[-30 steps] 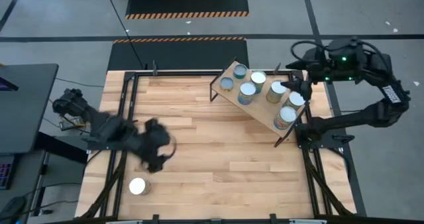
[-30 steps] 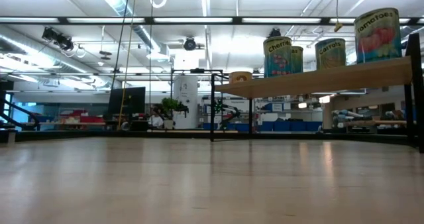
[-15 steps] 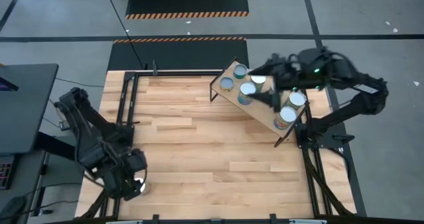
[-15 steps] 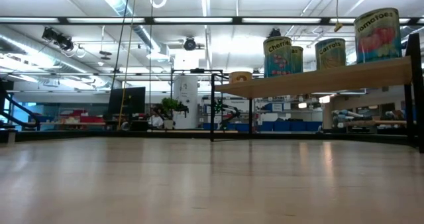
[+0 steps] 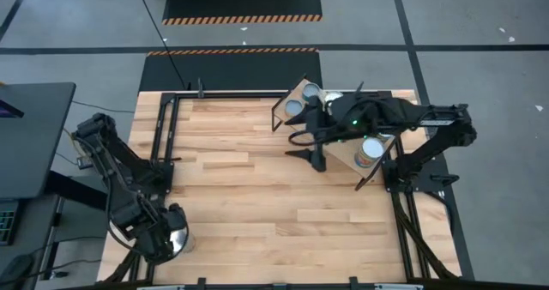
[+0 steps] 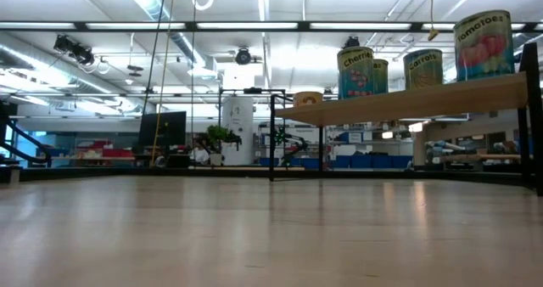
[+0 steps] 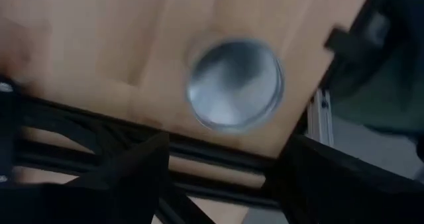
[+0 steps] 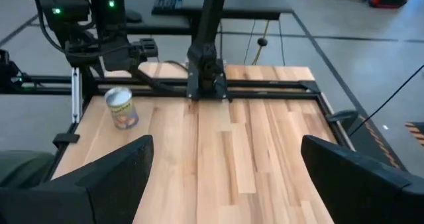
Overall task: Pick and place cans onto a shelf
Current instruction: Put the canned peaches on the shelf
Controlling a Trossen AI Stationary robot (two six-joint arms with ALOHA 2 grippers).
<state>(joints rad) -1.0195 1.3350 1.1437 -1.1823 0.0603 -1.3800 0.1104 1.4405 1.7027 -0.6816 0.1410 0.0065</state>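
One can stands alone on its base at the table's near left corner; its silver top (image 7: 235, 85) shows in the left wrist view, and its labelled side (image 8: 121, 108) shows in the right wrist view. My left gripper (image 5: 167, 237) (image 7: 225, 144) is open and hovers right above this can, hiding most of it in the high view. The shelf (image 5: 341, 153) (image 6: 424, 100) stands at the far right with several cans (image 5: 371, 153) (image 6: 484, 45) upright on it. My right gripper (image 5: 309, 157) (image 8: 226, 144) is open and empty, over the table just left of the shelf.
A black metal frame (image 5: 163, 135) runs along the table's edges, close to the lone can. My right arm (image 5: 403, 118) reaches across the shelf and hides some of its cans. Bare plank tabletop (image 5: 257, 196) lies between the two grippers.
My left gripper has swung from the table's left middle toward the near left corner and now stands over the lone can. My right gripper has left the shelf's far right end and crossed over the shelf toward the table's left and near edge.
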